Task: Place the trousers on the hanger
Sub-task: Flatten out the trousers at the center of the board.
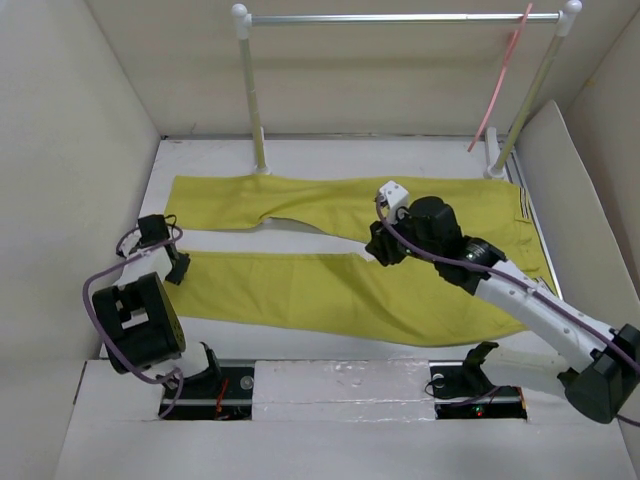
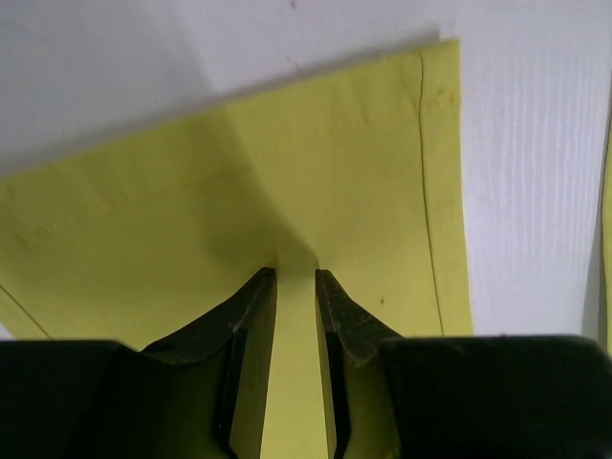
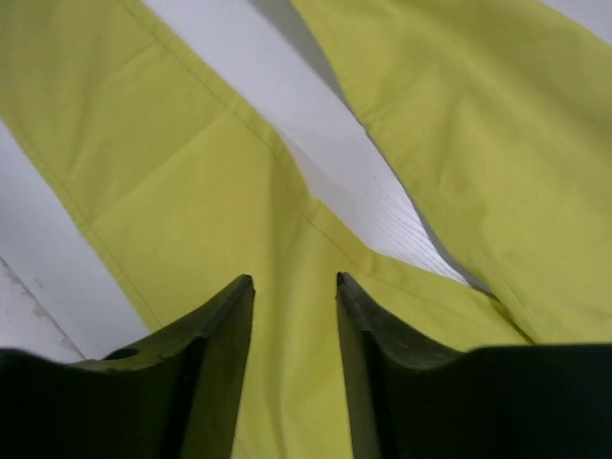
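Note:
The mustard yellow-green trousers [image 1: 330, 290] lie flat on the white table, both legs pointing left and the waistband at the right. My left gripper [image 1: 180, 268] is at the cuff end of the near leg. In the left wrist view [image 2: 295, 277] its jaws stand close together with the trousers [image 2: 335, 163] lying flat beneath them. My right gripper [image 1: 378, 250] is over the crotch, where the legs split. In the right wrist view [image 3: 295, 282] its jaws stand apart well above the trousers [image 3: 191, 191]. The pale pink hanger [image 1: 500, 85] hangs from the rail at the far right.
A white-posted rack with a metal rail [image 1: 400, 17] stands at the back; its posts [image 1: 255, 110] rise just behind the far leg and the waistband. Cardboard walls close in the left, back and right. A white board [image 1: 565, 180] leans at the right.

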Tool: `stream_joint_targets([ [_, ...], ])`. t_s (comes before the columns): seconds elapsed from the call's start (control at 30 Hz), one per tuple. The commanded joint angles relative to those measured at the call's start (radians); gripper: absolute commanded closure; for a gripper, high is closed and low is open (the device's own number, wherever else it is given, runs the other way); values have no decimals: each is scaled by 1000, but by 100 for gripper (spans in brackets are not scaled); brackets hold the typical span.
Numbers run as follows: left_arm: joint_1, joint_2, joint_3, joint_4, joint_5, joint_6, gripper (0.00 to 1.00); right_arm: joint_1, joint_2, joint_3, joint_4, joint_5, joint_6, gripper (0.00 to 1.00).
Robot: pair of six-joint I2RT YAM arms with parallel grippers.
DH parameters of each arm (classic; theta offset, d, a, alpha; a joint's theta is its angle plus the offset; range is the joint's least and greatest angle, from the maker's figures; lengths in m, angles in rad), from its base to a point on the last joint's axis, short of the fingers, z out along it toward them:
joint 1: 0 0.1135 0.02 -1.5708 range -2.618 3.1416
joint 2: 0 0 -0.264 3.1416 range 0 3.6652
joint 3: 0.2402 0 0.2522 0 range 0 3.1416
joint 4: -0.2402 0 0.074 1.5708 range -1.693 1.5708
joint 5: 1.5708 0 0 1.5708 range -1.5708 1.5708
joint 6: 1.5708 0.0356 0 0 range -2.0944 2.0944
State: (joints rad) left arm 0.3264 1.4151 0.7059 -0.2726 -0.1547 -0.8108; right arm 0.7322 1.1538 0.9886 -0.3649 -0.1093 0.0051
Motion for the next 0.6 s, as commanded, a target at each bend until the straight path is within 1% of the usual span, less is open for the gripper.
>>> stream_joint_targets([
  [0.0,23,30,76,-27,-62,50,80,-80,-80,-53,-48,-10,22,52],
  [0.13,42,28,129,-54,-72,54,80,-119,-120,-80,-86,-46,24,48],
  [0.2,51,13,145,-86,-66,68,80,-119,-141,-91,-92,-64,24,45],
  [0.23,51,-26,148,-102,-71,81,79,-119,-164,-102,-92,-70,29,44],
  [0.3,51,-92,126,-150,-100,88,74,-119,-184,-113,-97,-88,30,44],
  [0.33,51,-173,110,-166,-101,88,71,-119,-190,-119,-98,-108,27,44],
  [0.37,51,-217,59,-172,-101,85,56,-119,-203,-129,-104,-122,29,44],
  [0.4,68,-313,-9,-142,-32,84,29,-110,-215,-154,-89,-142,29,43],
  [0.43,68,-314,-38,-142,-31,84,29,-109,-215,-154,-89,-142,29,43],
  [0.47,68,-327,-60,-108,10,73,23,-100,-218,-166,-77,-156,30,43],
  [0.57,59,-262,-89,-67,41,45,18,-90,-207,-177,-51,-194,27,43],
])
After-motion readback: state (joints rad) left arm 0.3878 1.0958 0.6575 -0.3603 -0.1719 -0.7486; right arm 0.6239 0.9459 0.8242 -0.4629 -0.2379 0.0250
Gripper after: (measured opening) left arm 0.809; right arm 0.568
